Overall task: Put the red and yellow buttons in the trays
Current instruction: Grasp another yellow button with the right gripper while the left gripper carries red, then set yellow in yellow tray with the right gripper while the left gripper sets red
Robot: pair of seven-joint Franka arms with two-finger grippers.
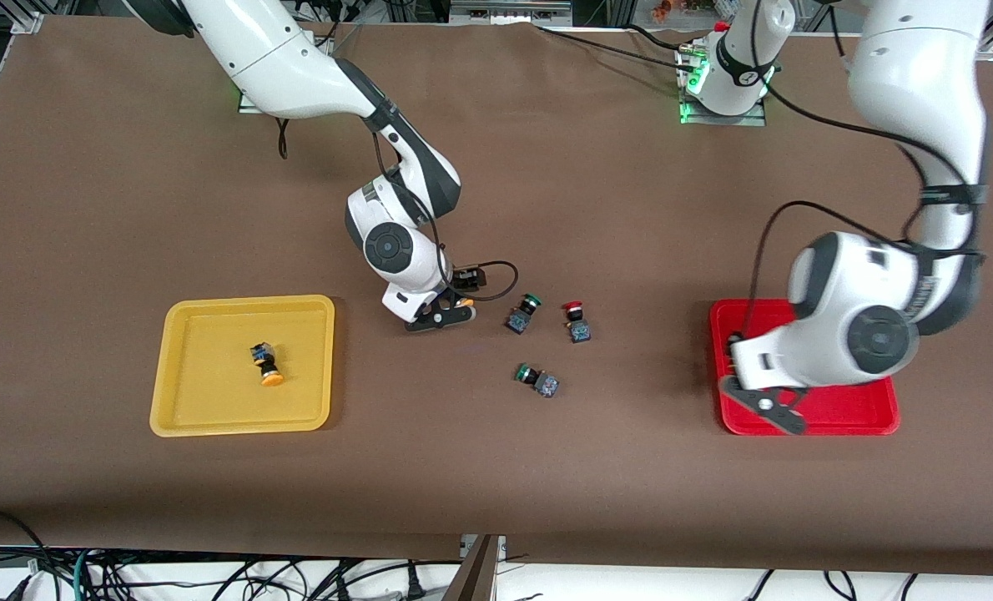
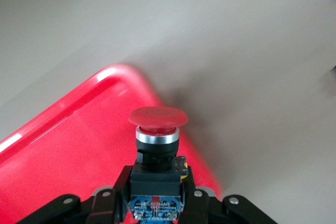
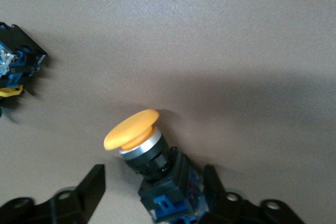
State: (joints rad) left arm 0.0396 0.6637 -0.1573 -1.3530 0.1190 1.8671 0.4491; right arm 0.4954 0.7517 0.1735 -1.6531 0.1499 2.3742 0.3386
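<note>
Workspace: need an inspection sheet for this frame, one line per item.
Surface: brown table, flat.
Job's things: yellow tray holds one yellow button; red tray; one red button loose mid-table.
Clutter: two green buttons.
Grippers: left gripper shut on red-capped button over the red tray's corner; right gripper open around yellow-capped button on the table.
Cables: black leads on both arms.
Surroundings: cable tangle below the table edge.

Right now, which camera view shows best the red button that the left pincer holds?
The left wrist view: the held red button is at its lower centre, clamped over the red tray. In the front view the left pincer hides it; the right wrist view lacks it.
</note>
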